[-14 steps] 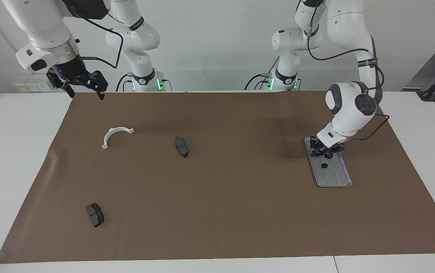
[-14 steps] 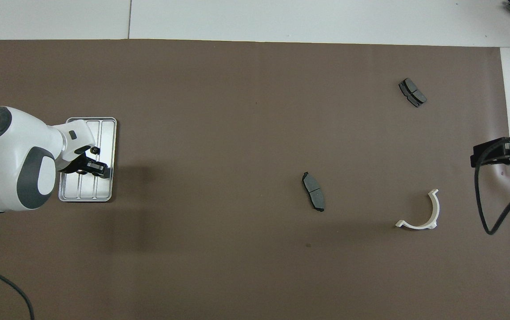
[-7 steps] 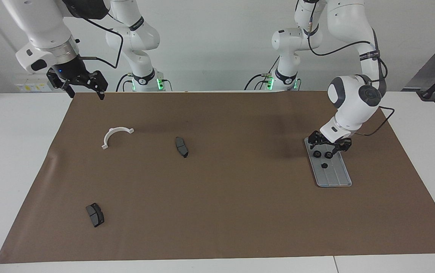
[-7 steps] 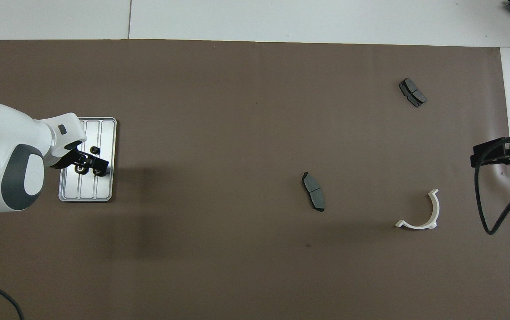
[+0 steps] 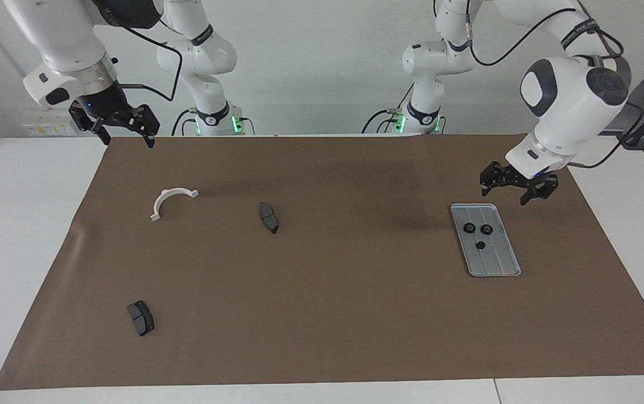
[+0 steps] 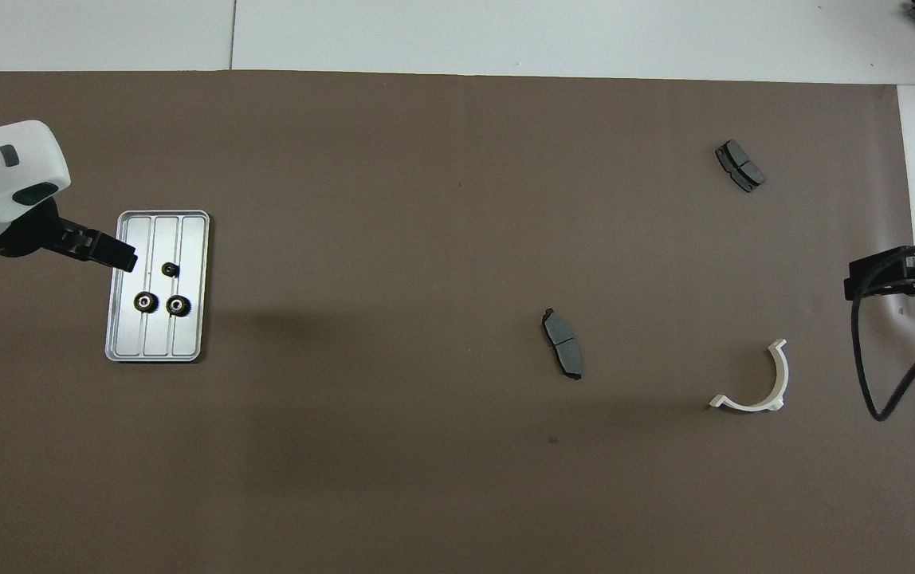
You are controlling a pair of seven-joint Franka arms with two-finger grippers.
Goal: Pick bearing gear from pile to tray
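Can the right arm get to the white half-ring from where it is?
Probably yes. The right gripper hangs open over the mat's edge, and the white half-ring lies close by on bare mat with nothing on or around it.

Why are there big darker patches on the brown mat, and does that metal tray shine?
Overhead view: a soft, wide shadow lies on the brown mat beside the tray, cast by the arm above; the tray's grooves glint pale. Facing view: fainter shadow by the tray, and one near the white half-ring bracket.
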